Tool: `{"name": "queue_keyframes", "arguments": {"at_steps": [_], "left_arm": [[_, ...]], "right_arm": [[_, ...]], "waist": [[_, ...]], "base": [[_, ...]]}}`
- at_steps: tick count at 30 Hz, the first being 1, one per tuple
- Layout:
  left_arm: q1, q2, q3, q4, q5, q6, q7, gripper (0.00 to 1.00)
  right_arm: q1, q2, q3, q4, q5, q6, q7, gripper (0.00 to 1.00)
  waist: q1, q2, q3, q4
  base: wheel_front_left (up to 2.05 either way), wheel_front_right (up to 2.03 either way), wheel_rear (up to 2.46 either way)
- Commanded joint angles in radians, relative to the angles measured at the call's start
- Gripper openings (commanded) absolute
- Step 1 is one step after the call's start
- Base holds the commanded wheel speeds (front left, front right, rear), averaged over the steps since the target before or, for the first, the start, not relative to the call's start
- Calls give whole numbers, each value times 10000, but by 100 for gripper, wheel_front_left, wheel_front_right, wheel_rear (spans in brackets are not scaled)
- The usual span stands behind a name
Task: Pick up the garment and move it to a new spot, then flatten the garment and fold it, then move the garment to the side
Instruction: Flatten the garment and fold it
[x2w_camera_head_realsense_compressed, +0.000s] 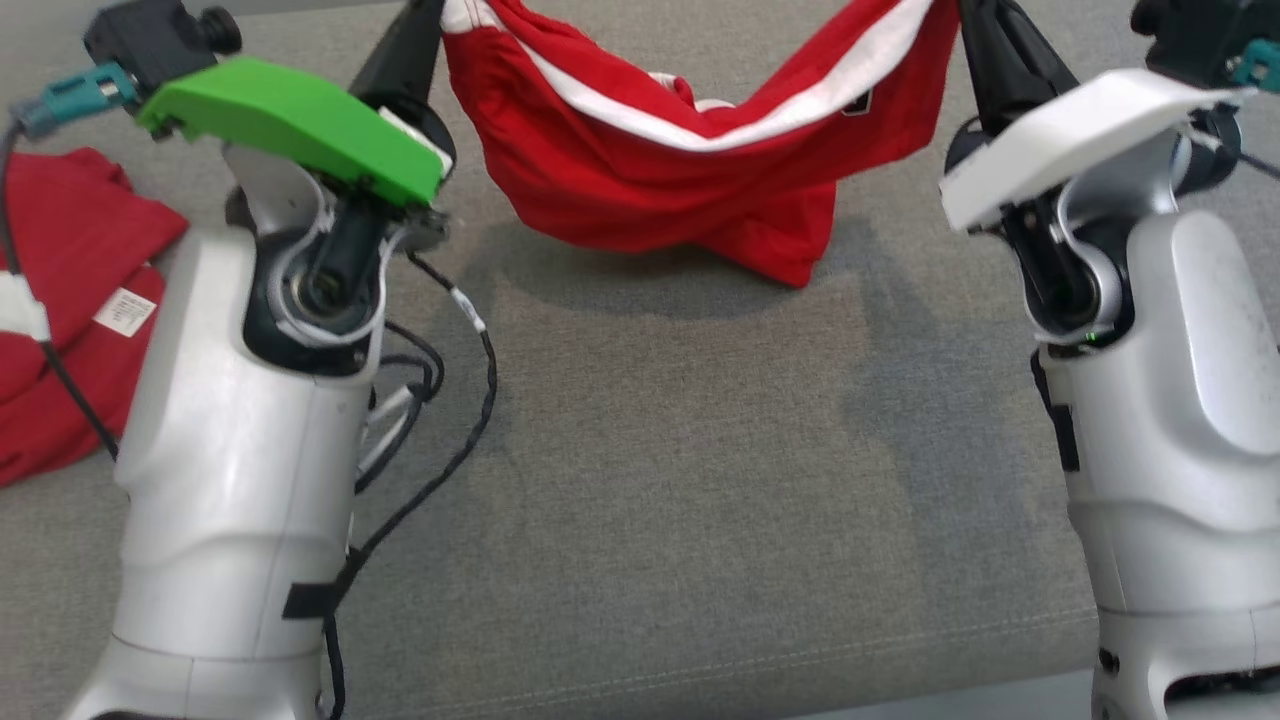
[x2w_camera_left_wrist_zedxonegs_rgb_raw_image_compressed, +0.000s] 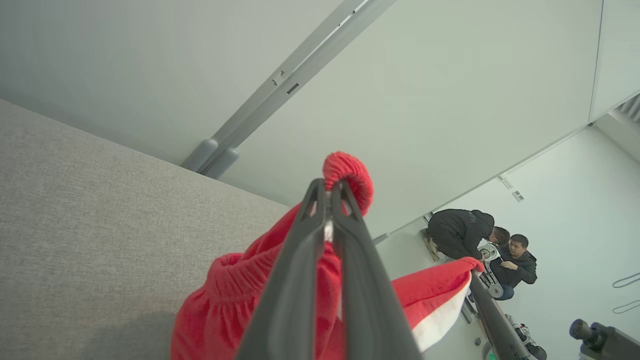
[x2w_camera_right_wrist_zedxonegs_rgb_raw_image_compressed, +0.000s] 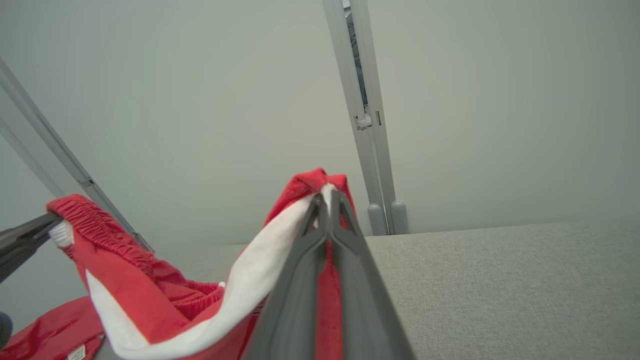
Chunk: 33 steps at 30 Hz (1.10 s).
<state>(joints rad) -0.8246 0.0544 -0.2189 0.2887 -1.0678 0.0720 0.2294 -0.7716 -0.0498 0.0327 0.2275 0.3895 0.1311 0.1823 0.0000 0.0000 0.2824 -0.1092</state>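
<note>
Two garments (x2w_camera_head_realsense_compressed: 690, 180) (x2w_camera_head_realsense_compressed: 70, 290), two tools (x2w_camera_left_wrist_zedxonegs_rgb_raw_image_compressed: 330, 187) (x2w_camera_right_wrist_zedxonegs_rgb_raw_image_compressed: 326, 199), two people (x2w_camera_left_wrist_zedxonegs_rgb_raw_image_compressed: 457, 232) (x2w_camera_left_wrist_zedxonegs_rgb_raw_image_compressed: 520, 260)

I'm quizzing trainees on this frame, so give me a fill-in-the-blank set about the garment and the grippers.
1. The shorts are red with a ___ stripe.
2. The left gripper and right gripper are both ___ on the shorts.
3. Another red garment lies on the robot's ___ side.
4. The surface under the shorts is ___.
Missing words: white; shut; left; grey.
</note>
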Motion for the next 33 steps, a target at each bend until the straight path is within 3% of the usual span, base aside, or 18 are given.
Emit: {"name": "queue_keyframes", "arguments": {"at_steps": [1, 7, 9, 16, 19, 21, 27, 33], "left_arm": [[-311, 66, 128, 80, -146, 83, 27, 0], [-2638, 116, 955, 1487, -381, 736, -287, 0], [-3319, 101, 1124, 1932, -372, 743, -514, 0], [-5228, 148, 1314, 2939, -65, -104, -1830, 0], [-5745, 118, 1658, 3177, -551, -464, -2358, 0], [-5961, 41, 1771, 3382, -1010, -488, -2330, 0], [-5201, 3, 1156, 4197, -1046, -684, -2169, 0], [-3671, -10, -164, 5037, -1315, -1155, -528, 0]], "right_arm": [[-322, -22, 50, 131, 115, -7, -56, 0], [-3292, -26, 326, 2335, -350, -6, -947, 0], [-4235, -7, 133, 3001, -717, -4, -1490, 0], [-6883, -16, -636, 4706, -1579, -9, -3789, 0], [-7583, -16, -1164, 4906, -1867, -10, -4338, 0], [-7831, -14, -1375, 4946, -2144, -13, -4434, 0], [-7275, -26, -1354, 5458, -2644, -13, -4471, 0], [-5988, -511, -363, 6445, -2515, -12, -3921, 0]], "waist": [[0, 0, 1200, -985], [0, 0, 2239, -1623], [0, 0, 2403, -1706], [0, 0, 2422, -1934], [0, 0, 2385, -1909], [0, 0, 2420, -1826], [0, 0, 2633, -1553], [0, 0, 2827, -933]], "base": [[0, 0, 0], [0, 0, 0], [0, 0, 0], [0, 0, 0], [0, 0, 0], [0, 0, 0], [0, 0, 0], [0, 0, 0]]}}
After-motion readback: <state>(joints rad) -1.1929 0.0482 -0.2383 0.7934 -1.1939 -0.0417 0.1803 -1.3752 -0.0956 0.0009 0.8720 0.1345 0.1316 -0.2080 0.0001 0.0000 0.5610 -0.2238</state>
